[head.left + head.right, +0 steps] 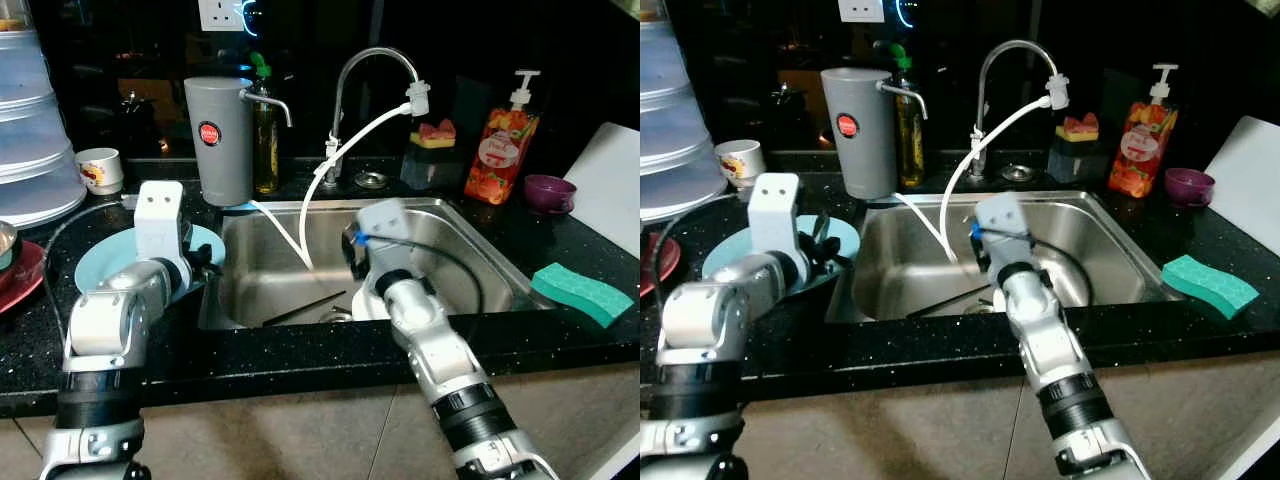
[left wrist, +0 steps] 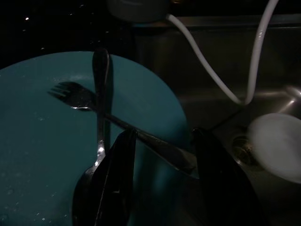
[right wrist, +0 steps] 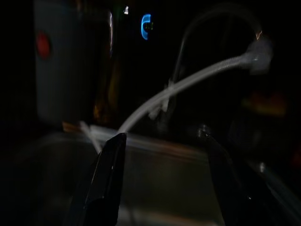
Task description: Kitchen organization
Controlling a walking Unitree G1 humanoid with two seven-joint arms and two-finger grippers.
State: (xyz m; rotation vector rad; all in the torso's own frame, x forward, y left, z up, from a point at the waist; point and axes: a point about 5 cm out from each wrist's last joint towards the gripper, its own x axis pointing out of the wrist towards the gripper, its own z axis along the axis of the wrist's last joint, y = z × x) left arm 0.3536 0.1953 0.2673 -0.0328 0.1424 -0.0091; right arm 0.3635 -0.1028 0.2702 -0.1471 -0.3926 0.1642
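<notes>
Now fork point(image 2: 94, 106) handle btwn open left pincer point(image 2: 162, 155) fingers, on teal plate point(image 2: 42, 155).

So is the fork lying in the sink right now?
No, the fork lies on the blue plate, crossed with a spoon.

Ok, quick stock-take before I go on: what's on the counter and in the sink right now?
Plate: 1, light blue, counter left of sink.
Fork: 1, silver, on plate.
Spoon: 1, silver, crossing fork.
Sink: 1, steel.
White dish: 1, in sink.
Hose: 1, white, tap to sink.
Canister: 1, grey, behind sink.
Soap bottle: 1, orange.
Sponge: 1, green, right counter.
Small bowl: 1, purple.
Cup: 1, white.
Left gripper: open, over plate.
Right gripper: open, over sink.
</notes>
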